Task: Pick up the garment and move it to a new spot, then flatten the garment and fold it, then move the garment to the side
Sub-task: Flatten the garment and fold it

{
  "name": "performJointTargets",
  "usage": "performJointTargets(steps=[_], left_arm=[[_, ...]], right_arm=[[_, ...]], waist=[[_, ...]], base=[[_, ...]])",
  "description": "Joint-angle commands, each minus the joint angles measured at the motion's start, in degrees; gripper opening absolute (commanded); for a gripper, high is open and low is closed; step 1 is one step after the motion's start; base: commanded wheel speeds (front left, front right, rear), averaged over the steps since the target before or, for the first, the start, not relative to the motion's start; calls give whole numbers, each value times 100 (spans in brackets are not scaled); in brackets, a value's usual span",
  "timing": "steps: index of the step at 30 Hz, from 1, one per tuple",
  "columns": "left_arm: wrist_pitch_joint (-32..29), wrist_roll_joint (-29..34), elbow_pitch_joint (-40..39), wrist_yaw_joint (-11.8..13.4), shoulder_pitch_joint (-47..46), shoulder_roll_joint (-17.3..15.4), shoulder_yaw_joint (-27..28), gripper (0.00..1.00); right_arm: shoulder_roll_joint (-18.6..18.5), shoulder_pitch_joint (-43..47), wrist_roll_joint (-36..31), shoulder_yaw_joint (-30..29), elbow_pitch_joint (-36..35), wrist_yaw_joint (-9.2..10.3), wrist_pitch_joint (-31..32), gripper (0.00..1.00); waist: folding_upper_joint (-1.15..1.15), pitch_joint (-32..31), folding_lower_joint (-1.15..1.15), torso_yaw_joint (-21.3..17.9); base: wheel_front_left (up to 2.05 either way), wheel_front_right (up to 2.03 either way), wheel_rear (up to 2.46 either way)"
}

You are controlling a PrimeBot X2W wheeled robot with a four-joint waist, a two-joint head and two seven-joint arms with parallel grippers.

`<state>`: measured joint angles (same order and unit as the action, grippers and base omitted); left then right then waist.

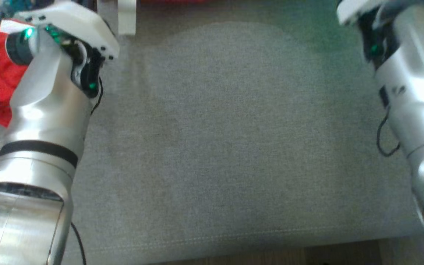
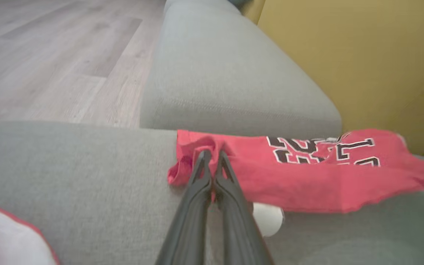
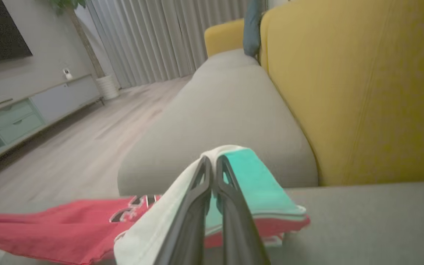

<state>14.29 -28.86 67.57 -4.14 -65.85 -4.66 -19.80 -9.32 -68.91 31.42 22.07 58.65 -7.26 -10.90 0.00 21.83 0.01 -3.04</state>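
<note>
My left gripper (image 2: 212, 156) is clamped tight, the two dark fingers pressed together on a bunched corner of the red jersey (image 2: 307, 180). From that pinch the cloth runs off to the right of the left wrist view, with its black-and-white lettering facing the camera. It looks raised a little over the grey sofa seat (image 2: 68, 176), though I cannot tell whether its lower edge touches the cushion. My right gripper (image 3: 213, 162) is closed just as firmly, on a fold of the same garment that shows white on one side and teal on the other, with red beneath it. The rest of the red cloth trails away to the lower left of the right wrist view. From the head camera, a lump of the red fabric with a white stripe sits at the far left edge, partly behind my left forearm (image 1: 46, 110). My right forearm (image 1: 414, 103) rises along the right edge, and the grey seat spreads between the two arms. Further out, a yellow backrest (image 3: 363, 92) stands along the back of the seat, and a second grey cushion runs on past the jersey. A wood floor (image 2: 50, 55) lies beyond the sofa's front, with a low cabinet (image 3: 31, 106) and pale curtains (image 3: 160, 33) at the far side of the room.
</note>
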Motion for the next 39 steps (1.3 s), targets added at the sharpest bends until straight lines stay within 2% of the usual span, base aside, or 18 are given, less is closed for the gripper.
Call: performJointTargets(steps=[1,3,6,11,20,25,26,31,38,39], left_arm=[[67,-21,-68,-73,-226,-151,110,0],[68,-12,-29,-87,-129,-139,132,0],[69,-18,-36,41,142,-120,236,0],[70,-62,-534,95,936,-116,562,0],[70,104,-1825,74,2983,-238,982,0],[71,193,-2768,181,4245,-426,1090,0],[71,193,-2768,181,4245,-426,1090,0],[-307,169,-3852,447,5358,-642,1119,0],[-1245,103,-5777,1066,6762,-814,1176,0],[-1461,118,-6277,1227,7079,-837,1161,0]], right_arm=[[112,64,154,121,-37,-23,-101,0],[118,226,344,184,34,-23,-189,0],[77,596,615,281,-23,-23,-299,0],[-30,1599,1002,389,-450,-23,-387,0],[-268,4079,1251,111,-1733,-23,-397,0],[-330,5432,1126,-408,-2683,-23,112,0],[-330,5432,1126,-408,-2683,-23,112,0],[-246,6843,645,-1221,-4125,-23,1280,0],[383,8575,3,-2384,-6602,-23,3433,0],[514,8839,-51,-2567,-7145,-23,3868,0]], waist=[[0,173,-1,-24],[0,241,-1,-28],[0,213,-1,-5],[0,-10,-1,-11],[0,-745,-1,2],[0,-1165,-1,-53],[0,-1165,-1,-53],[0,-1471,-1,-48],[0,-1750,-1,-64],[0,-1768,-1,-61]], base=[[0,0,0],[0,0,0],[0,0,0],[0,0,0],[0,0,0],[0,0,0],[0,0,0],[0,0,0],[0,0,0],[0,0,0]])
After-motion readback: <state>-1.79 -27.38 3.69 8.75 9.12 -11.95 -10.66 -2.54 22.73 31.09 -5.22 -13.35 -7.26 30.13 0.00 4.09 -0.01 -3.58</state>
